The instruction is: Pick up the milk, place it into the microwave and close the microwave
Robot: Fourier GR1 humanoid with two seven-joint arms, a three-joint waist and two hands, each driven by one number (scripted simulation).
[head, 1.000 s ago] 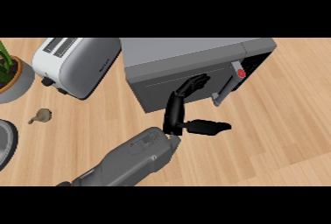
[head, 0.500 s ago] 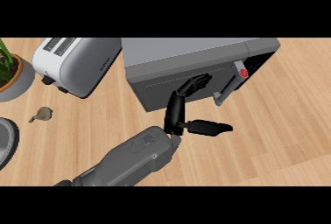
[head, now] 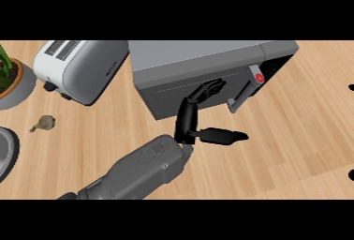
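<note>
Left hand (head: 188, 123) reaching up w/ straight fingers (head: 207, 90), thumb sticking out to its right, fingertips touching the microwave (head: 200, 65) door just ahead, toaster (head: 79, 68) beside the microwave, far to the left, milk not showing, right hand can't tell

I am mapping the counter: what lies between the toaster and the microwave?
Head view: only bare wooden counter between toaster and microwave.

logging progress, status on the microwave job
Left hand open, fingers on grey box-shaped microwave door. Milk not in sight. Right hand barely shows at right edge. Nothing blocking.
</note>
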